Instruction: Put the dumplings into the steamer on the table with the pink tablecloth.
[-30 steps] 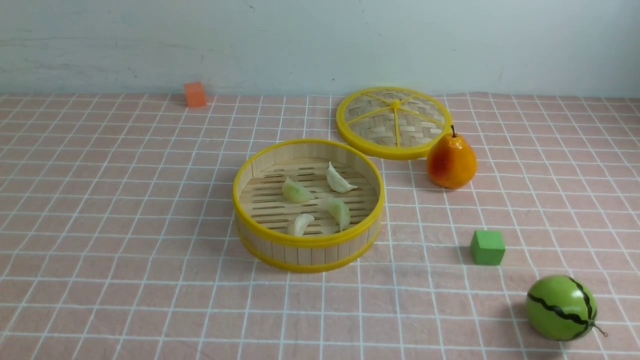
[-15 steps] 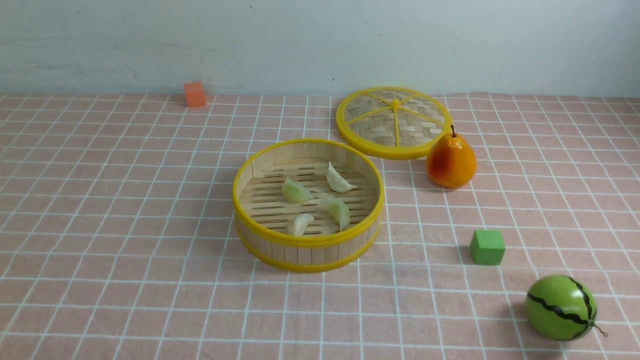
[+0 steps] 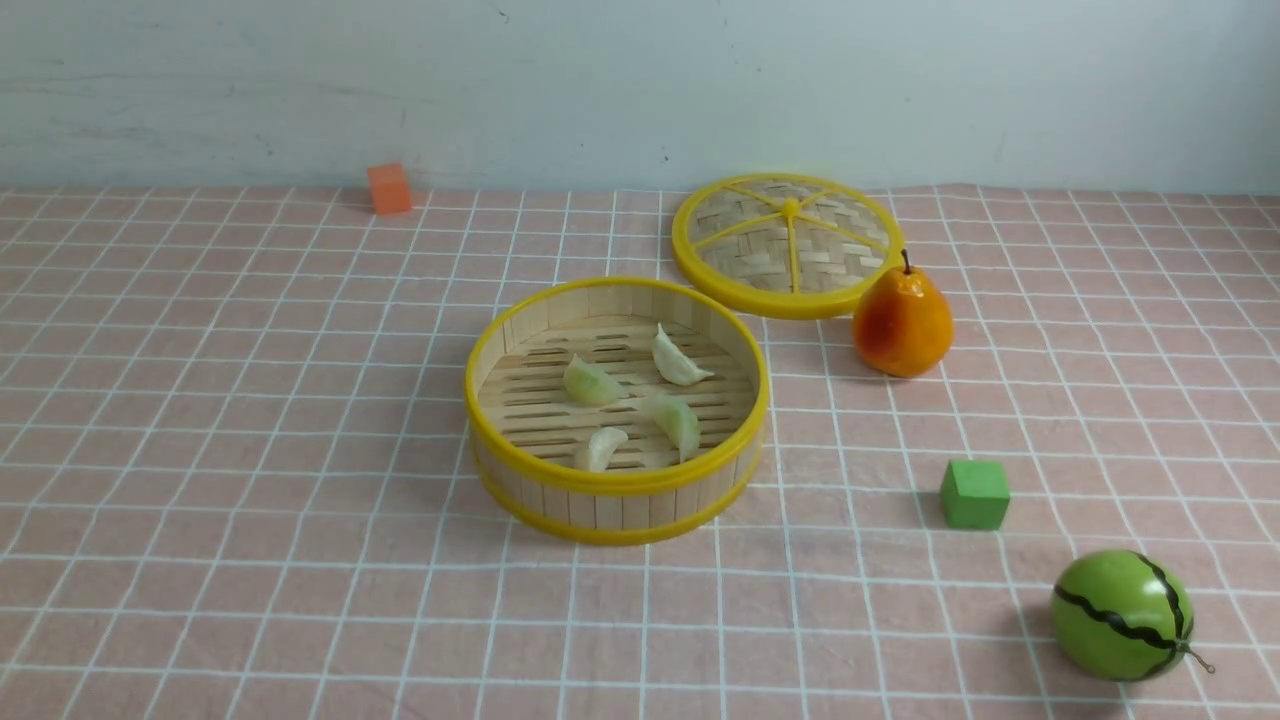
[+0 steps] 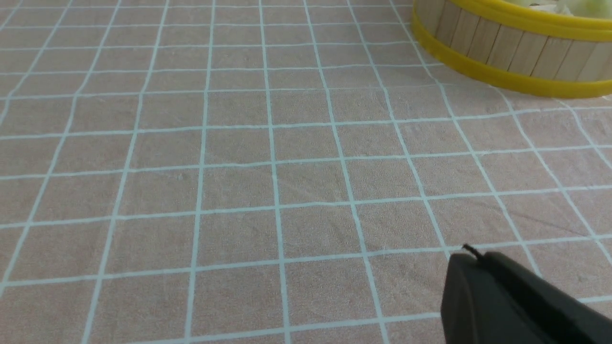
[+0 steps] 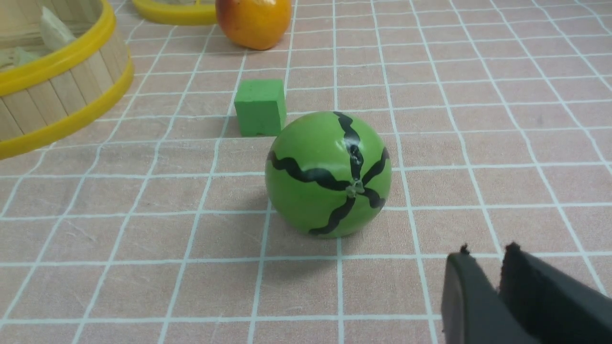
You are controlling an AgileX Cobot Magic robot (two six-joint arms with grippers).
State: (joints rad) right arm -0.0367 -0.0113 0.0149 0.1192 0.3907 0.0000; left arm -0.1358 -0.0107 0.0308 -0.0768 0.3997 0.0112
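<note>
Nothing has moved since the earlier frames: all four dumplings (image 3: 640, 405) lie in the steamer (image 3: 617, 492) on the pink tablecloth (image 3: 250, 450), right gripper (image 5: 497, 277) empty with fingertips nearly together, left gripper closed and empty.

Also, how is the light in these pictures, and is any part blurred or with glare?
Front view: even, soft light; the watermelon and green cube cast faint shadows toward the left; a small highlight on the pear. Right wrist view: sharp on the watermelon, the end effector dark. Left wrist view: cloth looks duller.
</note>
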